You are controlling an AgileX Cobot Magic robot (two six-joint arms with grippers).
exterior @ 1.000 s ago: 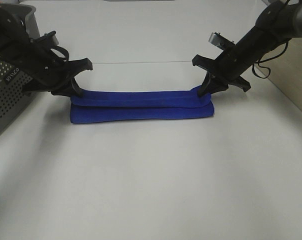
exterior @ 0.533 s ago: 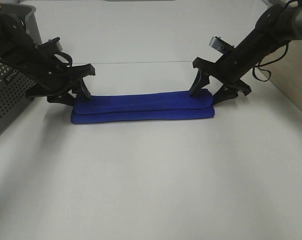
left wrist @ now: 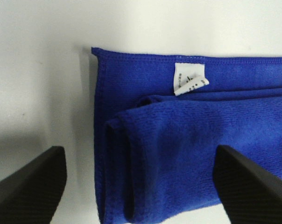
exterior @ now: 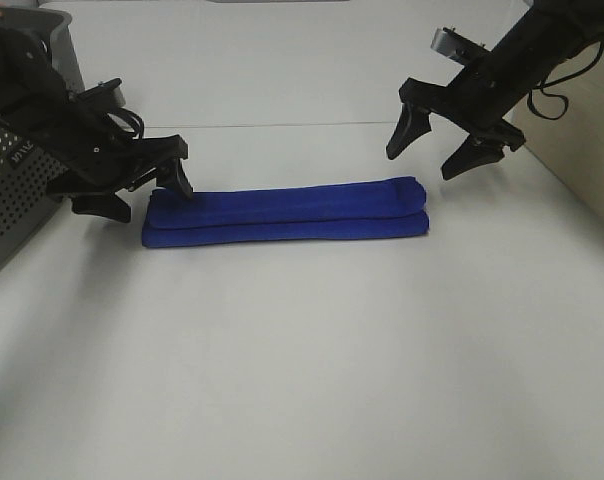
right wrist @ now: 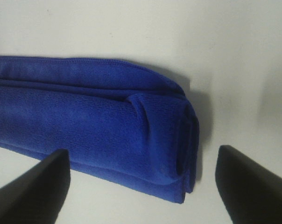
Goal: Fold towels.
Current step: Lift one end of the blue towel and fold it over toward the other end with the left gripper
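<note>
one blue towel (exterior: 287,212) lay on the white table (exterior: 302,380), a little toward 12 o'clock from the centre, folded into a long narrow band running from 9 to 3 o'clock. the left gripper (exterior: 142,195) stood at its 9 o'clock end, jaws apart and holding nothing. the right gripper (exterior: 423,160) hung above the 3 o'clock end, also spread wide. the cloth looked soft, light and limp, so i judged it best pinched at the short ends, through all layers, near the white tag (left wrist: 187,78).

towel (exterior: 287,209) on table (exterior: 302,360), centred (crate (exterior: 7,195) far left)
</note>
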